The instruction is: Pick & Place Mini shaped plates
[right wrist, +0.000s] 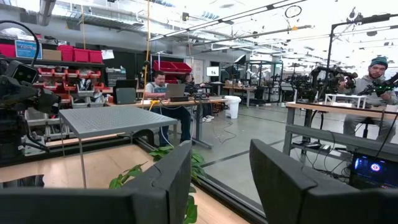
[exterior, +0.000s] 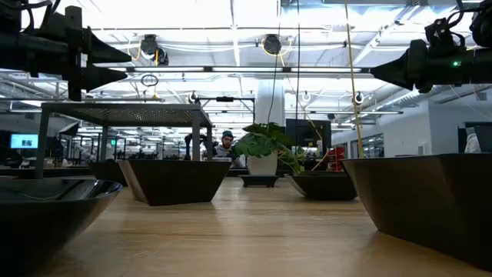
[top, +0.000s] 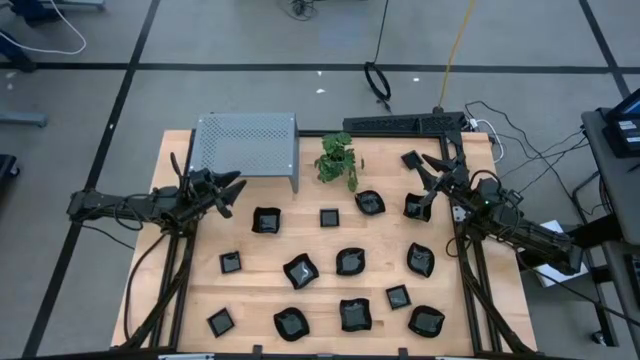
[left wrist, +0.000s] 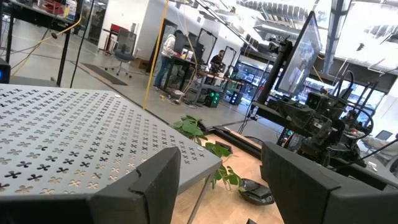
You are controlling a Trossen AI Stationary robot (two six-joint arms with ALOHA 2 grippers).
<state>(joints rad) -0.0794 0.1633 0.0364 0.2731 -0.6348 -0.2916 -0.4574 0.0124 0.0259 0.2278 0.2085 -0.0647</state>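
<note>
Several small glossy black plates lie flat and scattered over the wooden table, among them a square plate, a small square plate and a roundish plate. My left gripper hovers open above the table's left side, just in front of the grey perforated box, left of the square plate. My right gripper hovers open over the far right part, between a plate near the far edge and a plate below it. In the low view both grippers, left and right, stand well above the plates.
A grey perforated metal box stands on legs at the far left of the table. A small green plant sits beside it at the far middle. A dark bar runs along the far edge. People work at desks in the room beyond.
</note>
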